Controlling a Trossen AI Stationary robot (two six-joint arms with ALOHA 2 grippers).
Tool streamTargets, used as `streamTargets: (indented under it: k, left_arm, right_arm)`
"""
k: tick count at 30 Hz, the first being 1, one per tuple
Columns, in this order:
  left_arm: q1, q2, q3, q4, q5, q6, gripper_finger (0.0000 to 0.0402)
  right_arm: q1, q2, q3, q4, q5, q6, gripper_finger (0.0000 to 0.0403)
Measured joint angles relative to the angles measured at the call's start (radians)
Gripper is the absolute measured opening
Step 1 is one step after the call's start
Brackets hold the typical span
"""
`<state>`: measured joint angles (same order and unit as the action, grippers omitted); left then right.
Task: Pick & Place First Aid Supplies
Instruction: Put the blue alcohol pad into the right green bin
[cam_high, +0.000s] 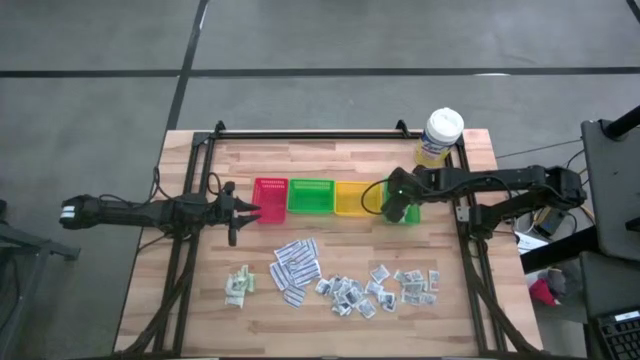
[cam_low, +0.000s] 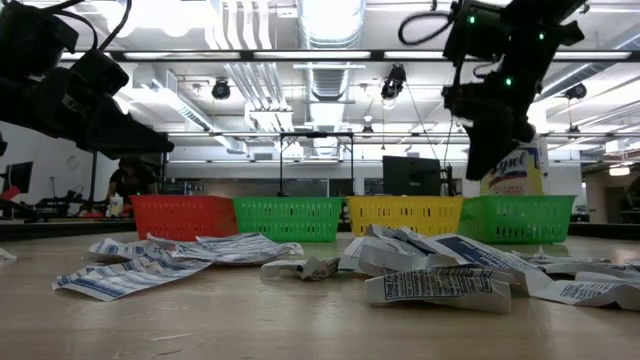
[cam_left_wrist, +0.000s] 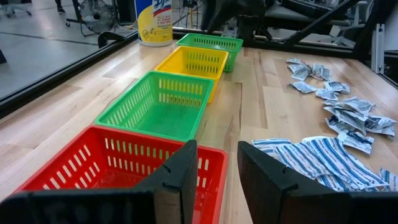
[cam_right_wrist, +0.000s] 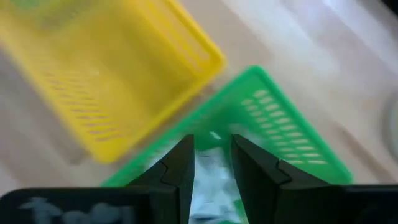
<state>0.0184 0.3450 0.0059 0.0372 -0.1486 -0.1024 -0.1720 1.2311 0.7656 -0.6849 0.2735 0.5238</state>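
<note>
The first aid supplies (cam_high: 340, 285) lie scattered as flat, crinkled paper packets along the desk's near edge: long white blue-printed strips (cam_high: 295, 266) toward the middle, small grey-white squares (cam_high: 350, 294) beside them, and a few pale green-white sachets (cam_high: 238, 285) nearer the left edge. No sachet sits between the fingers of the right gripper (cam_right_wrist: 210, 169), which hangs over the right-hand green basket (cam_high: 412, 214) at the end of the row. Its jaws stand narrowly apart, and they grip nothing. The left gripper (cam_high: 236, 210) waits by the red basket (cam_high: 270, 200), jaws narrowly parted and empty.

The risk, as I judge it, is that so light a paper packet clings to a finger pad or flutters sideways and lands in the neighbouring yellow basket (cam_high: 351, 198) or on the bare wood. The baskets are glossy slotted plastic with thin walls, so a nudge could slide one. A white-lidded tub (cam_high: 440, 137) stands near the far right corner.
</note>
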Motion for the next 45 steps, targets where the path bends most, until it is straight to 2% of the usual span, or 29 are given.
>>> streamTargets:
  k: [4, 7, 16, 28, 38, 45]
  left_arm:
    - [0.000, 0.000, 0.000, 0.000, 0.000, 0.000, 0.0113]
    - [0.000, 0.000, 0.000, 0.000, 0.000, 0.001, 0.0113]
    - [0.000, 0.000, 0.000, 0.000, 0.000, 0.002, 0.0113]
    - [0.000, 0.000, 0.000, 0.000, -0.002, 0.002, 0.0113]
    - [0.000, 0.000, 0.000, 0.000, -0.002, 0.001, 0.0113]
    - [0.000, 0.000, 0.000, 0.000, -0.002, 0.000, 0.0113]
  right_arm:
    - [0.034, -0.010, 0.021, 0.011, -0.110, 0.029, 0.0090]
    - [0.083, -0.011, 0.023, 0.013, -0.149, 0.060, 0.0082]
    - [0.305, -0.011, 0.023, 0.036, -0.150, 0.129, 0.0064]
    - [0.536, -0.011, 0.021, 0.234, -0.141, 0.106, 0.0056]
    - [0.641, -0.011, 0.020, 0.254, -0.141, 0.105, 0.0056]
    - [0.652, -0.011, 0.017, 0.254, -0.140, 0.103, 0.0056]
